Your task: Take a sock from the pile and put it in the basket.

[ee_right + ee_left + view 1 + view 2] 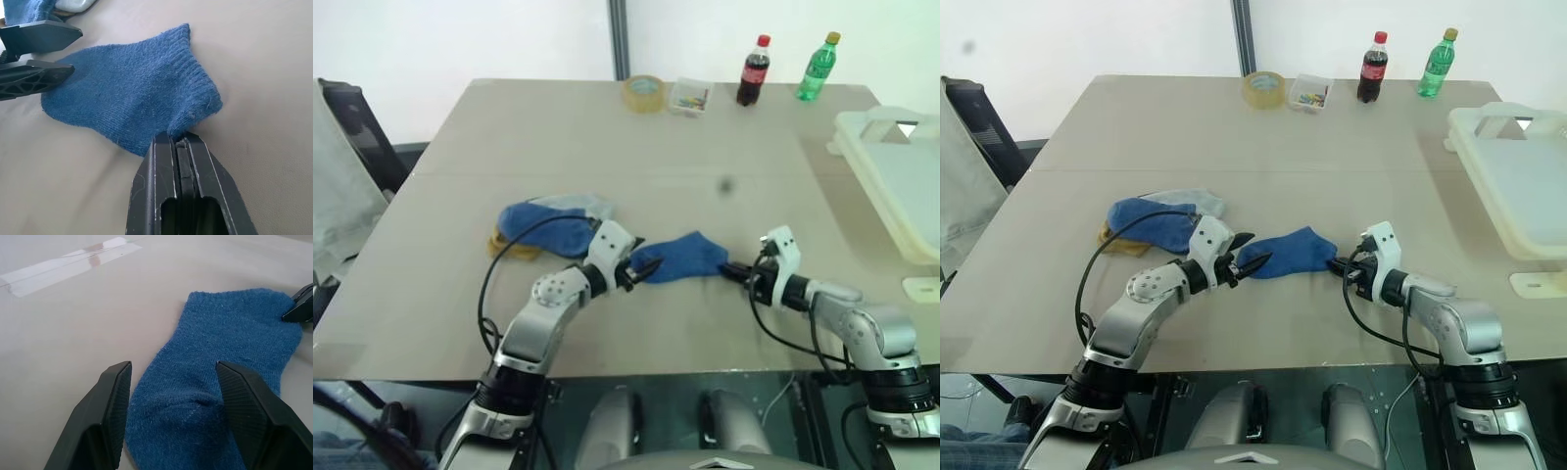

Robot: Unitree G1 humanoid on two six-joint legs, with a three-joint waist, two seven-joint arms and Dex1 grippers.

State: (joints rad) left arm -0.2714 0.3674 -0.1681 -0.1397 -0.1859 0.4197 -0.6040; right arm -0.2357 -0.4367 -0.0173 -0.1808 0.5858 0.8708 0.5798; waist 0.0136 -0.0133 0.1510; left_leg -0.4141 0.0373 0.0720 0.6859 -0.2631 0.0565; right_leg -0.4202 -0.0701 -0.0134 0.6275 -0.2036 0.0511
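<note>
Sitting at the table's right edge, the basket is showing nothing inside. Right gripper is pinching the blue sock by its cuff, flat on the table beside the pile; left gripper is half open over its toe.

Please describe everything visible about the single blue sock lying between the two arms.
The blue sock is a short knitted ankle sock with a ribbed cuff, lying flat on the beige table, apart from the pile. The right tool is shut, pinching its edge beside the cuff. The left tool stands open astride its other end.
</note>
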